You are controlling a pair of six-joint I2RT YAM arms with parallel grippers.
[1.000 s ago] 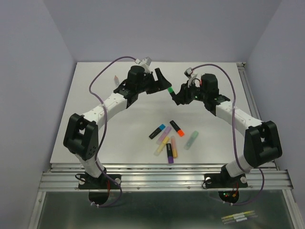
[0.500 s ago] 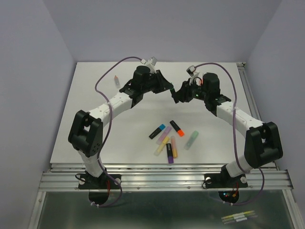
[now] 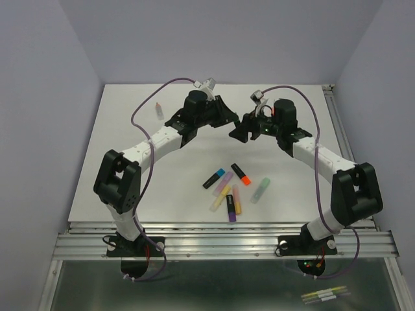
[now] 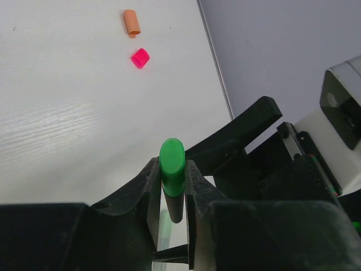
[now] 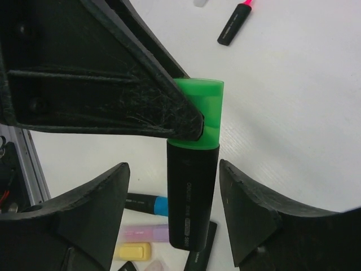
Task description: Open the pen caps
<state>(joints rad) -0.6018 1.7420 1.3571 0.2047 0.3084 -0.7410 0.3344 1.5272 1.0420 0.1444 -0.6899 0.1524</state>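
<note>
We record the left claw point(image 4: 172, 189) clamped on the green cap point(image 4: 171, 160) of a black pen point(image 5: 190, 197). The right claw point(image 5: 174, 169) is spread wide, flanking the barrel with gaps on both sides.

Nothing here can be read outright. The only lettering I can spot is a line of faint pale print running lengthwise down the black barrel of the green-capped pen point(image 5: 190, 197), seen from the right wrist. It is too blurred to give up a word, brand or number. The loose pens point(image 3: 232, 190) lying on the bench point(image 3: 162, 168) are too small from overhead for any marking to be told.
</note>
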